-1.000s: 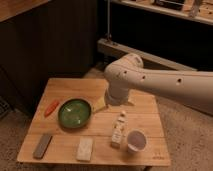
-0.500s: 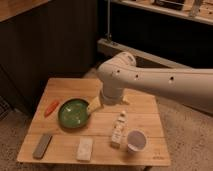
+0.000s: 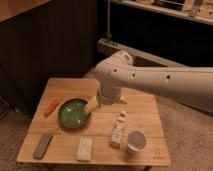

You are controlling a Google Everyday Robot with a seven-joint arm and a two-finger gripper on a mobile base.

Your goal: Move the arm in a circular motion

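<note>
We see the arm (image 3: 150, 82) reaching in from the right edge of the view, its thick cream-white segments dotted with small dark holes, and bending down at a rounded joint above the middle of the wooden table (image 3: 145, 107). At its lower end sits the pale yellowish gripper (image 3: 92, 104), low over the tabletop at the right rim of the green bowl (image 3: 70, 115); we cannot tell whether it touches the rim. Its fingers are parted and released, and we see nothing grasped between them. The bowl stands left of the table's centre, and 1 orange carrot-like item (image 3: 51, 107) lies just beside it on the left. Along the front edge we count 2 flat pieces: a grey slab (image 3: 42, 145) near the left corner and a pale block (image 3: 85, 148) to its right, set apart from each other. Further right, a small white bottle (image 3: 119, 128) lies on its side, and a white cup (image 3: 136, 141) stands upright just beside its lower end. Behind the table we see a dark panelled wall (image 3: 50, 40) and a pale ledge (image 3: 145, 56), and speckled floor (image 3: 185, 135) shows on the right.
</note>
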